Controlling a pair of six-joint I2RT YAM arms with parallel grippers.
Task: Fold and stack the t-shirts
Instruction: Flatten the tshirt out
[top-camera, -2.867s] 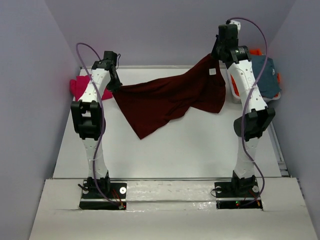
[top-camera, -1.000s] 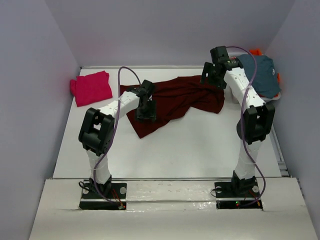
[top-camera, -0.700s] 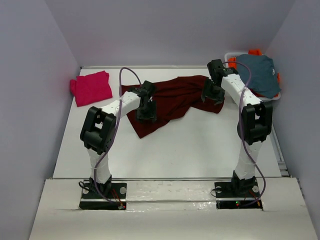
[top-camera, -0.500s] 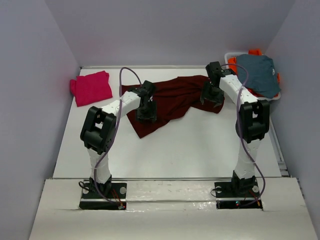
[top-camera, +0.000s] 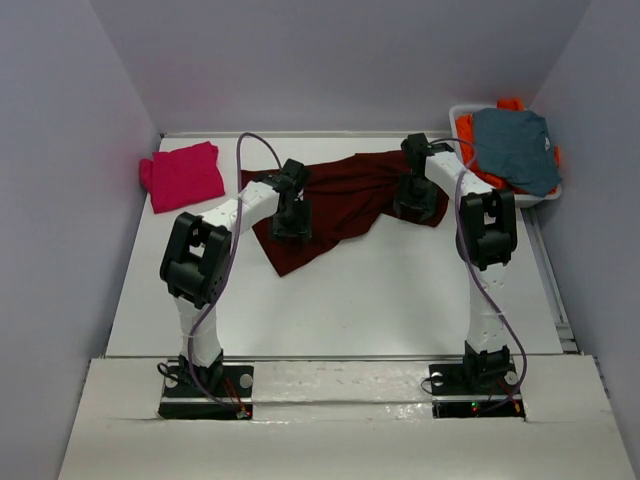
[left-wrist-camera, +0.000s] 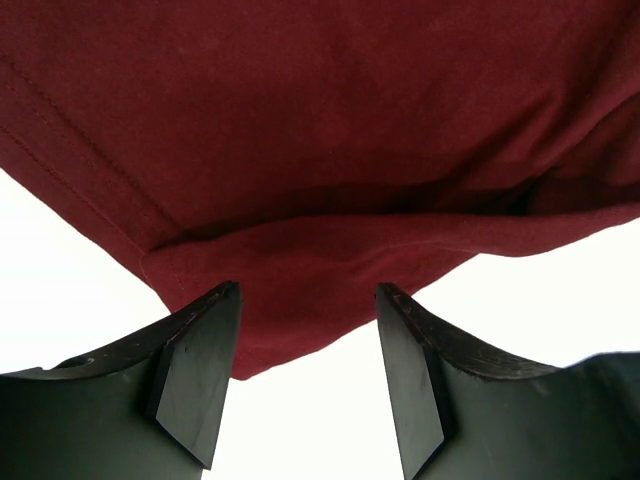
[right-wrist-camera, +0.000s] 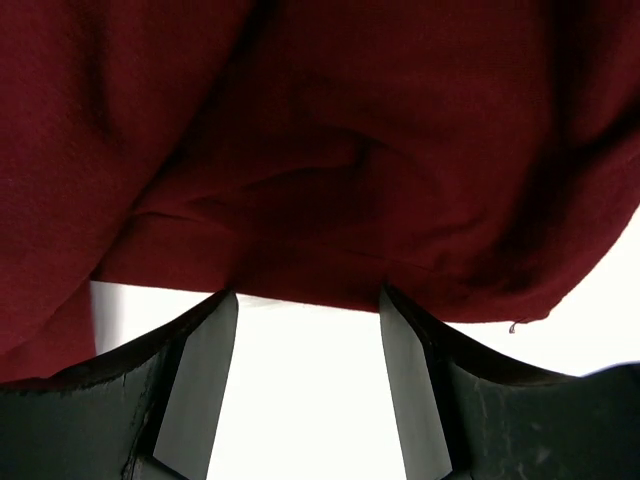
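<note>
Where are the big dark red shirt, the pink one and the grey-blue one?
Large dark maroon cloth t-shirt (top-camera: 350, 195): overhead view, its crumpled middle.
Magenta-pink cloth shirt (top-camera: 183, 175): overhead view, its centre.
Grey-blue cloth garment (top-camera: 515, 148): overhead view, its top surface.

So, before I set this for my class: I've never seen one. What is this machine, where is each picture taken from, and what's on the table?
These are two robot arms bolted at the near edge of a white table, each ending in a two-finger gripper. The wide picture looks down from above and behind them; the close-ups come from cameras on the wrists. A dark maroon t-shirt lies crumpled on the table. The left gripper and right gripper sit at its edges, jaws open, holding nothing. A magenta-pink t-shirt lies far left; a grey-blue garment and an orange garment fill a white tub far right.
</note>
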